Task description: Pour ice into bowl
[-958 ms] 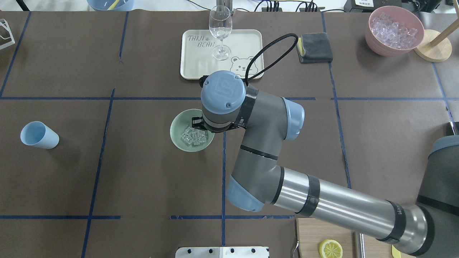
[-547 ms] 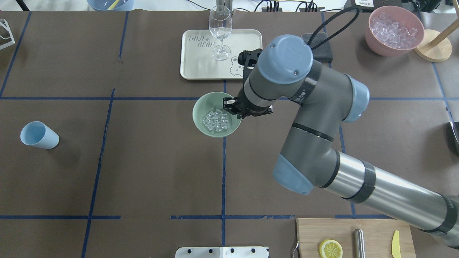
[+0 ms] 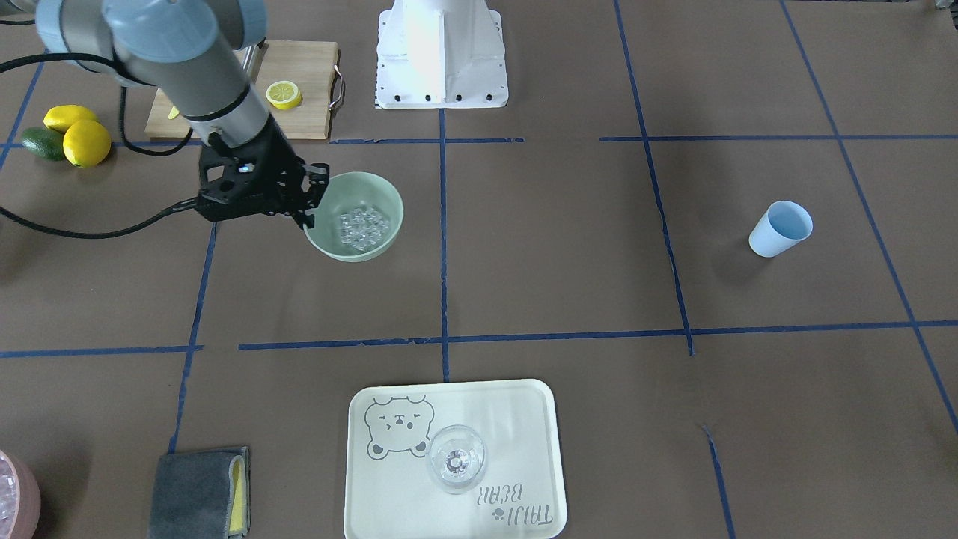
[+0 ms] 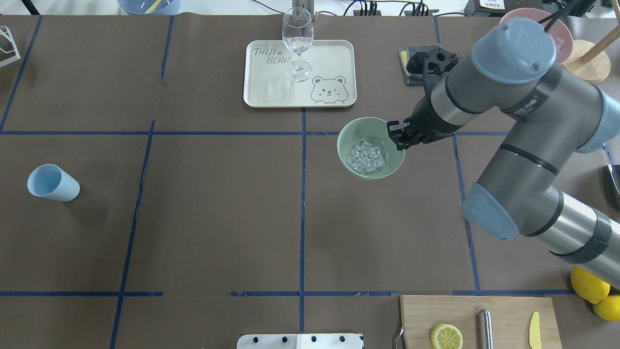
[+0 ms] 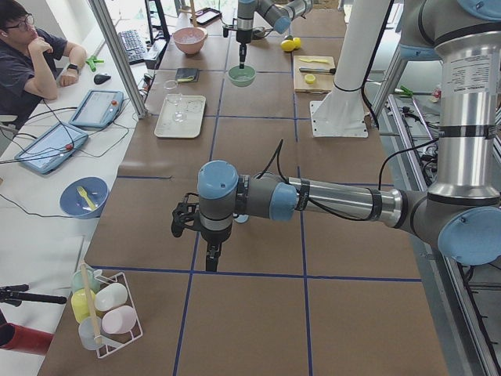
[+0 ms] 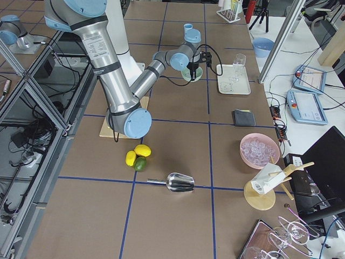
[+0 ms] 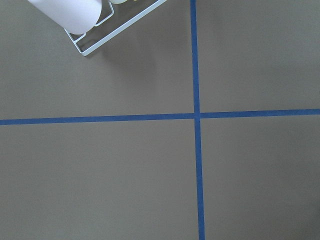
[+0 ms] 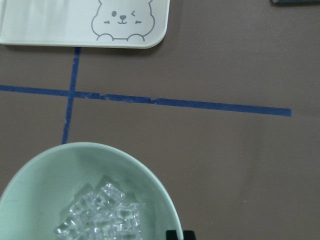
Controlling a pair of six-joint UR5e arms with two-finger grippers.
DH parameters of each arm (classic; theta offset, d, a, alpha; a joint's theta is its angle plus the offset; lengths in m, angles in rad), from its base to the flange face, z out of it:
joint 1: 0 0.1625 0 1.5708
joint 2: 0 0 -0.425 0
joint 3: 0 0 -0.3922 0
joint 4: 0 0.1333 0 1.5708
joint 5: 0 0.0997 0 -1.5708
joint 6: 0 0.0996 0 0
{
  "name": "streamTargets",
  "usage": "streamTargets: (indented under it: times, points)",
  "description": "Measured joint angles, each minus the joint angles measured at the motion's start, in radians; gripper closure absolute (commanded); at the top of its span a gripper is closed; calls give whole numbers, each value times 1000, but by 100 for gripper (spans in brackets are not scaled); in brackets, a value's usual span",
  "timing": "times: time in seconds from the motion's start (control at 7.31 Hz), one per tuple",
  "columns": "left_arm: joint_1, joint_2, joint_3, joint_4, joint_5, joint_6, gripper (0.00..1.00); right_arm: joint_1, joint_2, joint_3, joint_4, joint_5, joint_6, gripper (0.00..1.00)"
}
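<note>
Mint-green bowl [image 4: 349, 134] holds clear ice [image 4: 366, 157]; blue cup [image 4: 52, 182].

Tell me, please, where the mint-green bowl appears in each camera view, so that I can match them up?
Exterior front-facing: bowl left of centre, upper half.
Overhead exterior: right of centre, upper half.
Exterior left: far, top centre.
Exterior right: far, upper centre.
Left wrist-mounted: not in it.
Right wrist-mounted: bottom left.
Shared landmark: the bear tray, absent only from the left wrist view.

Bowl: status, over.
Right end effector shut on bowl rim. Ice heaped inside bowl. Left end effector over table, state unclear. Nearby tray holds wine glass.
</note>
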Motion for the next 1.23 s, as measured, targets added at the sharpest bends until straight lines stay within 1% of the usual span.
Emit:
streamTargets:
  times: [0.27, 0.68, 0.82, 0.96, 1.09, 1.23]
  points:
    - [0, 4, 10, 6, -43, 77, 0, 84, -149, 20, 26, 83, -126, 100]
    - [0, 5, 7, 7, -53, 89, 0, 143, -425, 11, 277, 115, -159, 100]
    - [0, 4, 6, 6, -54, 90, 0, 176, -480, -13, 330, 131, -180, 100]
    - [0, 4, 5, 5, -54, 90, 0, 227, -505, -66, 362, 168, -237, 100]
    - [0, 4, 3, 5, -54, 90, 0, 273, -513, -120, 374, 201, -298, 100]
    - [0, 4, 2, 4, -54, 90, 0, 295, -517, -154, 379, 217, -327, 100]
